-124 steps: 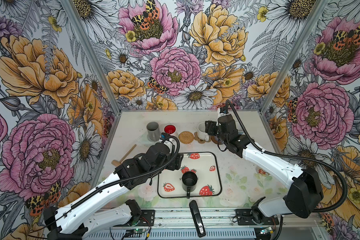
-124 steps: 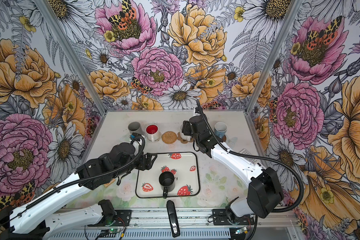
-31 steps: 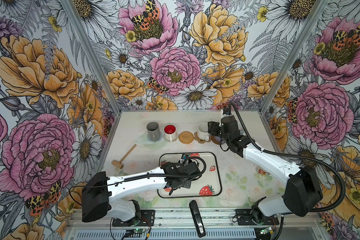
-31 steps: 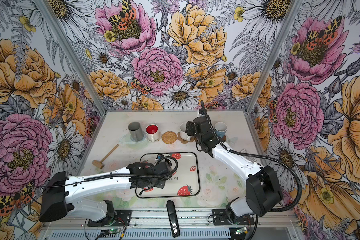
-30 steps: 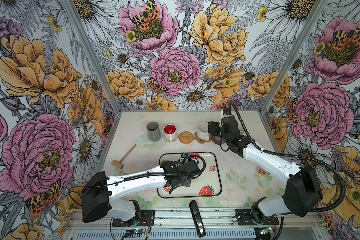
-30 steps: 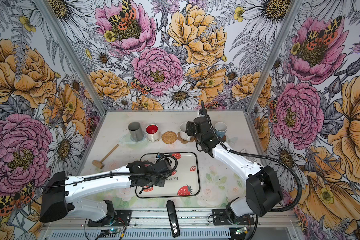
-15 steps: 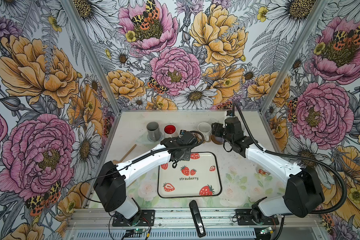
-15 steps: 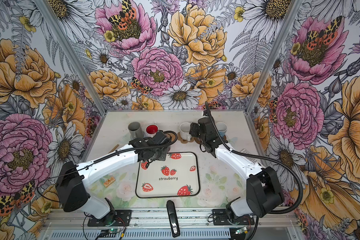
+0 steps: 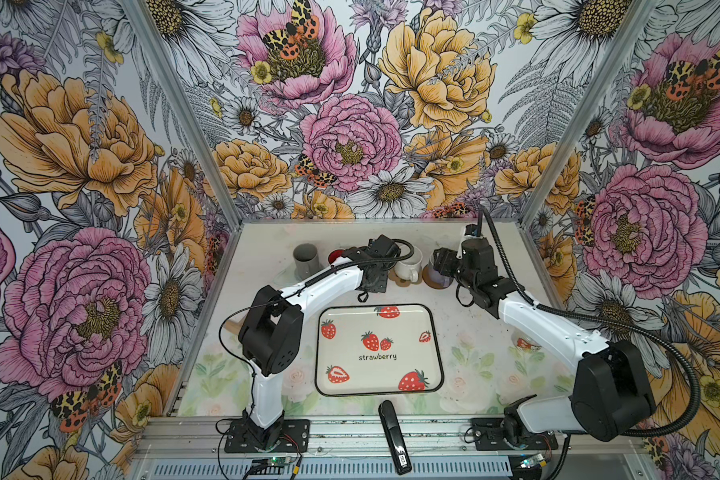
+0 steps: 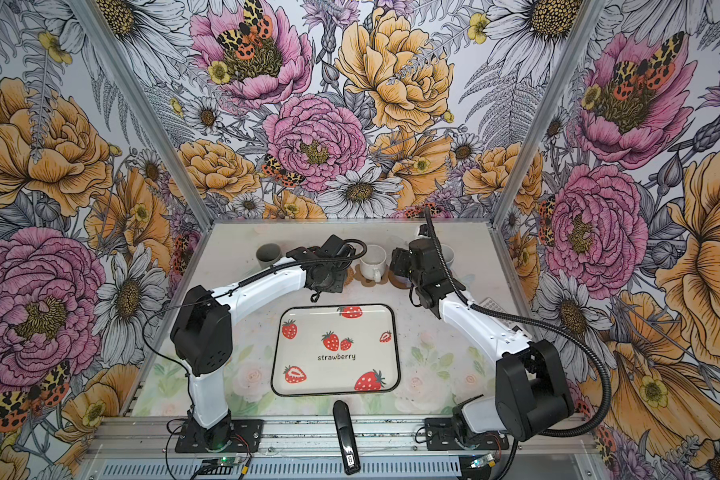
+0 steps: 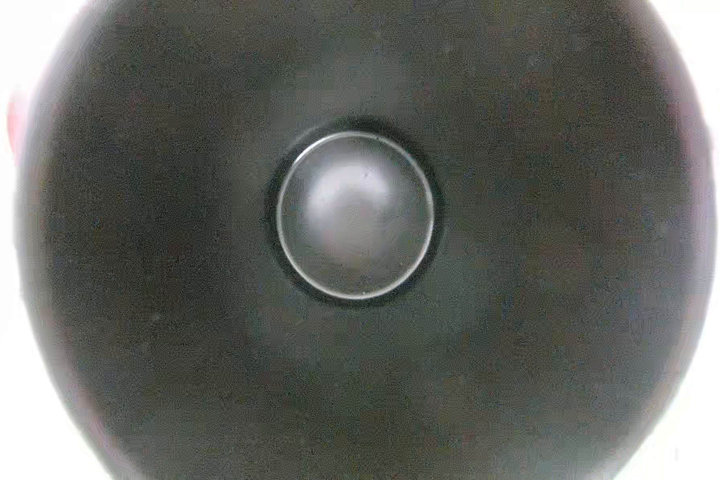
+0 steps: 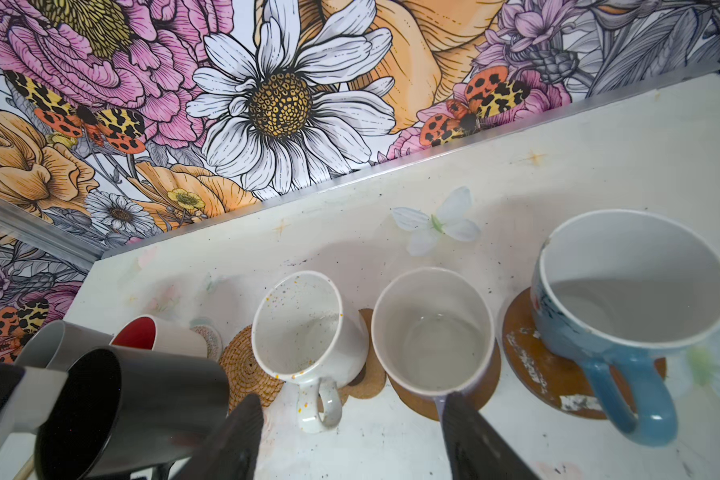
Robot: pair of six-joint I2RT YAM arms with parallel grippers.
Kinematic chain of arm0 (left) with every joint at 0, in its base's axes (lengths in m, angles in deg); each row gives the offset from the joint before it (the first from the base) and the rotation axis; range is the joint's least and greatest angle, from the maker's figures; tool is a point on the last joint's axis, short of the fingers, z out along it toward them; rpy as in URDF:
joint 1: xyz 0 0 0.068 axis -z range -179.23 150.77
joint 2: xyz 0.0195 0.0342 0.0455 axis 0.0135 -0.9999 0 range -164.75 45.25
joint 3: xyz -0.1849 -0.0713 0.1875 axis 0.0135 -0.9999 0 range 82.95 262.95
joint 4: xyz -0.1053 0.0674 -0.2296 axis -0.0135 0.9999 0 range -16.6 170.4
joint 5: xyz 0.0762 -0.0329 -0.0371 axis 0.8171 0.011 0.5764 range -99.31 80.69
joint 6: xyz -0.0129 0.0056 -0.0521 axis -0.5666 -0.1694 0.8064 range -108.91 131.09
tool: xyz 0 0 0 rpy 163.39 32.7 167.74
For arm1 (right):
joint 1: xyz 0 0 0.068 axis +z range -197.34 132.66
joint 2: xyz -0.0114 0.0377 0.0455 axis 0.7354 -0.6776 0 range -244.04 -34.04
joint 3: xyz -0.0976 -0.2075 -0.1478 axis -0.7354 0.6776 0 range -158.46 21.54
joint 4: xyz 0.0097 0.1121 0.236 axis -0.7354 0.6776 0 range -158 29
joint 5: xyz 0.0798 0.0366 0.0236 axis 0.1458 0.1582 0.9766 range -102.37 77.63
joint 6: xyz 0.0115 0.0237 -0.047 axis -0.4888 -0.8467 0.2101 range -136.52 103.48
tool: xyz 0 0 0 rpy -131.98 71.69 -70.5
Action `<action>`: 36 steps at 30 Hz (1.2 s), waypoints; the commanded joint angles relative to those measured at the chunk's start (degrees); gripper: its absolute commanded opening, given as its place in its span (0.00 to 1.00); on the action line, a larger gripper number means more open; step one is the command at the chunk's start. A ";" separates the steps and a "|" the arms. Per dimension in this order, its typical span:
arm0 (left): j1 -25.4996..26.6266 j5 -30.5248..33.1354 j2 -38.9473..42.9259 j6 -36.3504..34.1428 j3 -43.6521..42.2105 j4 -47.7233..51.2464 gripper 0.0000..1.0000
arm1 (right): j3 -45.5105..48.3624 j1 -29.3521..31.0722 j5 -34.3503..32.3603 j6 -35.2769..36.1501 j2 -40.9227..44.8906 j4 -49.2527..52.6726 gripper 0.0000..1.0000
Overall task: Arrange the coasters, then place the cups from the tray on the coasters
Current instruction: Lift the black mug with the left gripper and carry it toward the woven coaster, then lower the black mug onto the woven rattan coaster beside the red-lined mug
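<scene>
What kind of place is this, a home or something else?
Most likely a robot test booth: a left arm and right arm bolted to a front rail, flower-printed panel walls in metal framing, a table with mugs.

Mugs (image 12: 304, 332) crowd the back, black mug (image 12: 163, 399) aloft among them, tray (image 9: 412, 365) open

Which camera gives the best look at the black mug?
The right wrist view: the black mug shows its rim and side, tilted. The left wrist view only looks into its dark inside. In both top views the left arm hides it.
</scene>
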 commanded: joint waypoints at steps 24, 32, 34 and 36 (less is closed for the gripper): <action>-4.14 1.39 -9.18 -2.30 10.17 -3.29 0.00 | 0.64 -1.66 4.31 -1.83 -0.63 -4.89 0.70; -4.62 0.90 -9.92 -2.37 10.09 -3.30 0.00 | -0.03 -1.75 5.01 -2.01 -1.71 -4.77 0.70; -4.76 0.30 -10.20 -2.39 10.15 -3.33 0.00 | -0.13 -1.72 5.21 -2.01 -1.95 -4.81 0.70; -4.76 0.10 -10.47 -2.31 10.15 -3.31 0.00 | -0.32 -1.77 5.27 -2.00 -1.97 -4.76 0.69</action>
